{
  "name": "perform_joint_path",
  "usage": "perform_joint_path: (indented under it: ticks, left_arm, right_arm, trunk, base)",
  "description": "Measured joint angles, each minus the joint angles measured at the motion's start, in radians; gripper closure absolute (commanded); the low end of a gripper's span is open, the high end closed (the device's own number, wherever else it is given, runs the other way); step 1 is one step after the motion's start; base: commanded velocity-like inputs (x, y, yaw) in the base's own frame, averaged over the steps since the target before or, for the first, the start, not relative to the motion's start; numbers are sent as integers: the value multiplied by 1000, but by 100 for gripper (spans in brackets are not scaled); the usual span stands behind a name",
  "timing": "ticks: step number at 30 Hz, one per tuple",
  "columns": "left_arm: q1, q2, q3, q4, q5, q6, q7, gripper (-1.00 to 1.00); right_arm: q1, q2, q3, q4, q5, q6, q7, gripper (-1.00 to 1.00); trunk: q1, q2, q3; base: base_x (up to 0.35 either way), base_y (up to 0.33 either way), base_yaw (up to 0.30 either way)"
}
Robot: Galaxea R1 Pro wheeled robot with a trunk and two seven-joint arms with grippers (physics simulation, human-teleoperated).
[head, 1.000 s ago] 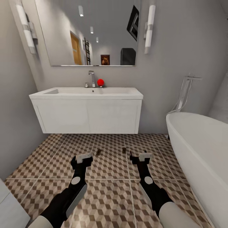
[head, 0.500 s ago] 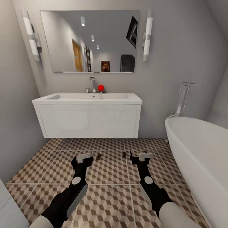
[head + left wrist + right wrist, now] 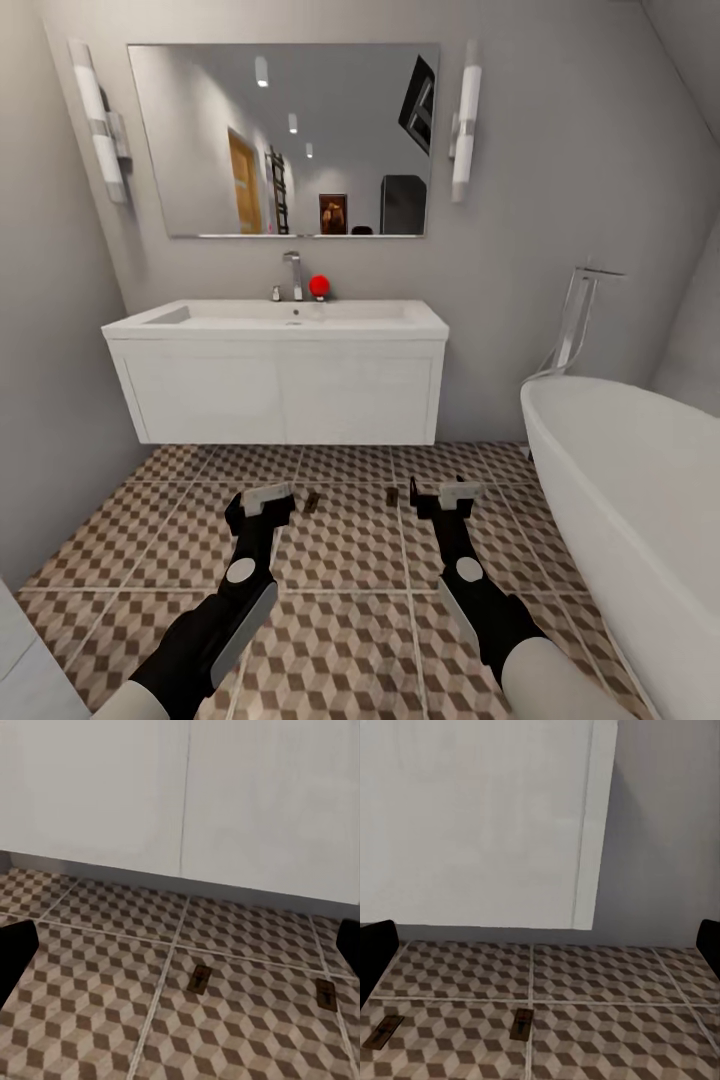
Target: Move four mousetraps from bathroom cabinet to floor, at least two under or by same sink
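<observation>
Two mousetraps [image 3: 313, 499] [image 3: 392, 495] flat on bathroom floor [image 3: 350, 560] before bathroom sink [image 3: 280, 318], left gripper [image 3: 262, 500] spread wide and empty, right gripper [image 3: 450, 495] likewise.

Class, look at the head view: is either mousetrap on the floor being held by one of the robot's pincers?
No. Both mousetraps lie flat on the patterned floor tiles, apart from the left pincer and right pincer.

The bathtub [image 3: 640, 500] is cut off at the right and lower edges of the head view. A mousetrap [image 3: 413, 490] beside the right gripper [image 3: 458, 493] is fully visible. A white object [image 3: 25, 660] at lower left is cropped.
</observation>
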Motion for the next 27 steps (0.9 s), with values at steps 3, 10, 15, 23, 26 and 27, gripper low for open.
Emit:
perform_joint_path:
  ticks: [3, 10, 15, 23, 26, 27]
  left_arm:
    - [0, 0, 0, 0, 0, 0, 0, -100]
    - [0, 0, 0, 0, 0, 0, 0, -100]
    - [0, 0, 0, 0, 0, 0, 0, -100]
    - [0, 0, 0, 0, 0, 0, 0, -100]
    - [0, 0, 0, 0, 0, 0, 0, -100]
    - [0, 0, 0, 0, 0, 0, 0, -100]
  right_arm:
    - [0, 0, 0, 0, 0, 0, 0, -100]
    - [0, 0, 0, 0, 0, 0, 0, -100]
    - [0, 0, 0, 0, 0, 0, 0, -100]
    - [0, 0, 0, 0, 0, 0, 0, -100]
    - [0, 0, 0, 0, 0, 0, 0, -100]
    - [0, 0, 0, 0, 0, 0, 0, -100]
  trunk:
    - [-12, 21, 9]
    - [-38, 70, 31]
    - [-58, 105, 47]
    - [-88, 161, 72]
    - [-100, 182, 81]
    - [-104, 189, 85]
  base:
    - [0, 0, 0]
    - [0, 0, 0]
    - [0, 0, 0]
    - [0, 0, 0]
    - [0, 0, 0]
    - [0, 0, 0]
